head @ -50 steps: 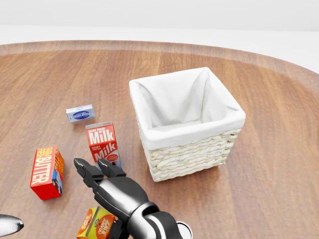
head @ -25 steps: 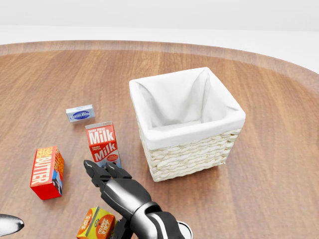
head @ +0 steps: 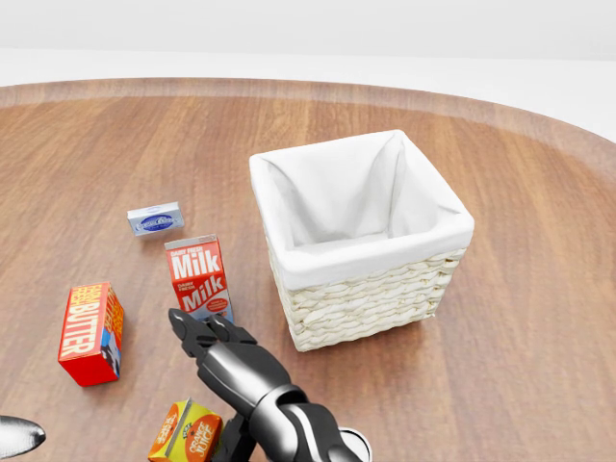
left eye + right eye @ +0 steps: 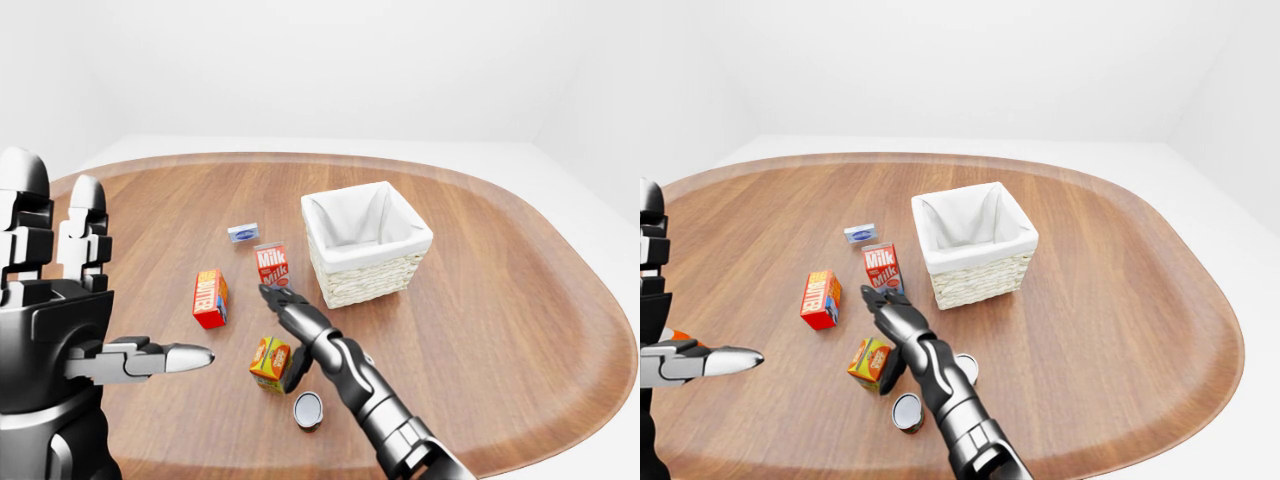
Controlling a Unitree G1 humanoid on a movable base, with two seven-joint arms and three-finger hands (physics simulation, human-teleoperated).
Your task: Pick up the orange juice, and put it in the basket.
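Reaching for the juice (image 4: pixel 872 362) with the right hand (image 4: pixel 885 303), fingers spread apart and empty. The fingertips are pointing up-view toward the milk (image 3: pixel 198 278), and the hand is just right of the target: the juice is sitting lower, by the thumb, near the bottom edge of the head view. In the left-eye view a dark digit seems to be touching the carton's right side; cannot tell if it is really in contact.

The juice is standing on the counter (image 4: pixel 500 300), well apart from the basket (image 3: pixel 385 289), with a can (image 4: pixel 308 410) just beside it and the butter (image 3: pixel 89 333) off to its left. A small blue box (image 3: pixel 155 220) is lying above the milk.

To do this well, the hand is needing to move left so the fingers straddle the carton's two flat sides, closing squarely. Risks, as I judge: knocking the milk over or tipping the juice toward the can.

The left hand (image 4: pixel 70 320) is raised at the view's left, fingers apart, holding nothing.
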